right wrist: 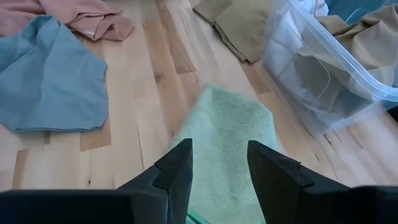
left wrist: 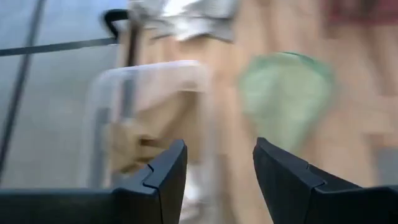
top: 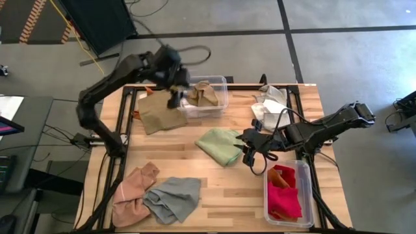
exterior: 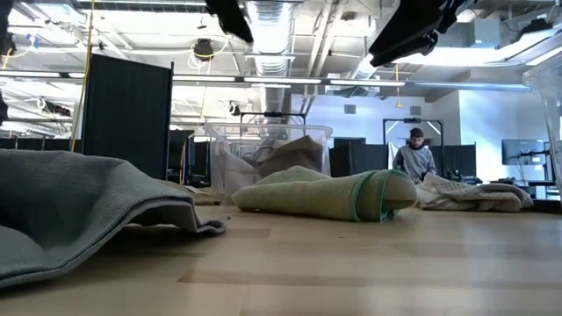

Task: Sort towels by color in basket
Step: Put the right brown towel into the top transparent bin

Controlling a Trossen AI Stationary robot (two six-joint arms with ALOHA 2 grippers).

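Left pincer [top: 177,96]: mine, hanging above the near wall of the clear bin [top: 218,107] at the surface's far side, fingers [left wrist: 163,177] spread, nothing between them. Tan towel [top: 207,94] lay inside that bin, just beyond the pincer; olive-tan towel [top: 157,112] lay spread on the surface [top: 214,188] beside the pincer, touching the bin's outer wall.

Right pincer [top: 249,151]: mine, held well above the edge of the light green towel [top: 222,144], fingers [right wrist: 177,168] apart, empty. Green towel sat bunched directly ahead of this pincer, mid-surface.

Red towels [top: 283,190]: piled in a second clear bin [top: 307,195] close behind and beside the right pincer.

White and beige towels [top: 270,105]: heaped on the surface's far corner, near the right pincer, well apart from the left.

Grey towel [top: 173,198] and pink towel [top: 133,192]: touching each other on the surface's near side, well apart from both pincers.

Person [exterior: 414,158]: seen in the low view, in the room beyond the surface.
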